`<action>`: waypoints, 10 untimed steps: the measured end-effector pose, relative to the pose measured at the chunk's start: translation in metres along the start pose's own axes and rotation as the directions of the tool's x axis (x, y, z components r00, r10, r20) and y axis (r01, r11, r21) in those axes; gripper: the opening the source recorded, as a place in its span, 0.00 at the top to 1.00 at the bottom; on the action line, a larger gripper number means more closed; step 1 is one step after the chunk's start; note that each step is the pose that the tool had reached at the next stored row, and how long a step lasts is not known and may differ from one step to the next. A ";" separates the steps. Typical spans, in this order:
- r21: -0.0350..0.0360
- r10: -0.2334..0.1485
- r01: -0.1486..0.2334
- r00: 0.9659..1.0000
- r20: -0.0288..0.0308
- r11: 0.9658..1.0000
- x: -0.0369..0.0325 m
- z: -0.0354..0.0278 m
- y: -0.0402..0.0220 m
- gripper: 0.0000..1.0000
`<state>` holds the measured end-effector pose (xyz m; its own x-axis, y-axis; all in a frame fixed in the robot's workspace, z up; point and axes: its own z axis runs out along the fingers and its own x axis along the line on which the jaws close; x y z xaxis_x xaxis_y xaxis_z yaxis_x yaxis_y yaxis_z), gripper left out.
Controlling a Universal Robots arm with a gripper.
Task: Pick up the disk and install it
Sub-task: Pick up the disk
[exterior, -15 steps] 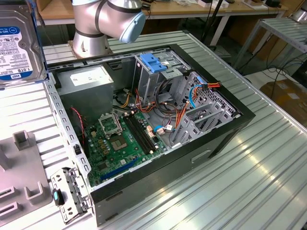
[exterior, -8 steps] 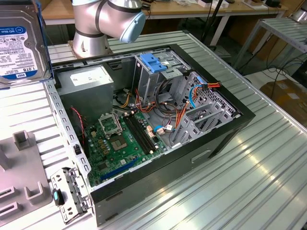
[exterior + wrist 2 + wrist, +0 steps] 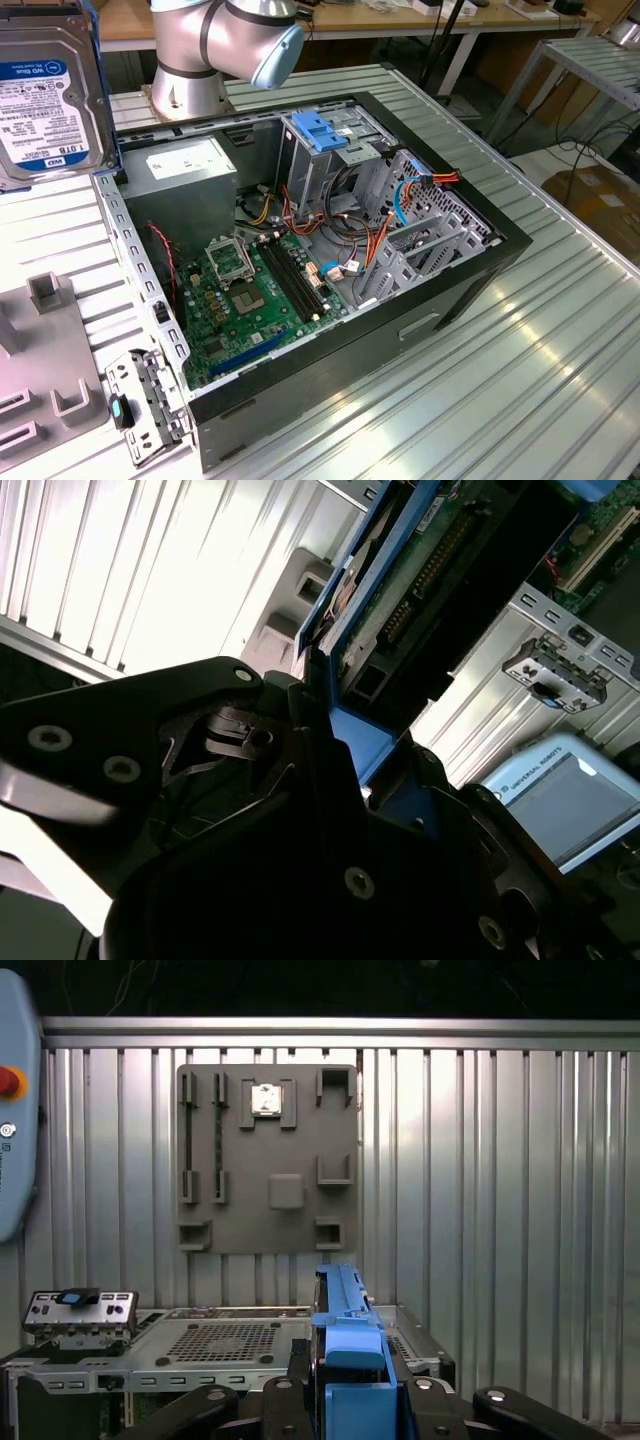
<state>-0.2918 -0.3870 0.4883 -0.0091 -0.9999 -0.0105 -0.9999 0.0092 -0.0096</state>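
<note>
The disk [image 3: 45,90] hangs high at the exterior view's left, above the table and beside the open computer case [image 3: 400,330]. Its white-and-blue label faces the camera, and a blue carrier frame runs along its edge. In the first wrist view my gripper [image 3: 350,1400] is shut on the blue carrier frame [image 3: 345,1350], with a black finger [image 3: 295,1385] on each side. The second wrist view shows the gripper [image 3: 330,730] clamping the frame's blue edge [image 3: 375,745], with the disk's green circuit board [image 3: 440,570] beyond it.
Inside the case stand a metal drive cage with a blue plastic top [image 3: 320,130], a grey box with a white sticker [image 3: 190,165] and the motherboard [image 3: 250,290]. A grey fixture plate [image 3: 40,370] lies on the ribbed table. The arm's base [image 3: 200,60] stands behind the case.
</note>
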 end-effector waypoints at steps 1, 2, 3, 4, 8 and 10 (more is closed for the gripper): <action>0.000 0.000 0.000 1.000 0.000 1.000 0.0012 0.0000 0.0000 0.63; 0.000 0.000 0.000 1.000 -0.001 1.000 0.0026 0.0000 -0.0001 0.63; 0.000 0.000 0.000 1.000 -0.001 1.000 0.0036 0.0000 -0.0002 0.63; 0.000 0.000 0.000 1.000 -0.001 1.000 0.0039 0.0001 -0.0007 0.63; 0.000 0.000 0.000 1.000 -0.001 1.000 0.0040 0.0002 -0.0033 0.63; 0.000 0.000 0.000 1.000 -0.001 1.000 0.0040 0.0002 -0.0044 0.63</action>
<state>-0.2874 -0.3910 0.4881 -0.0092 -0.9999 -0.0091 -0.9999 0.0093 -0.0097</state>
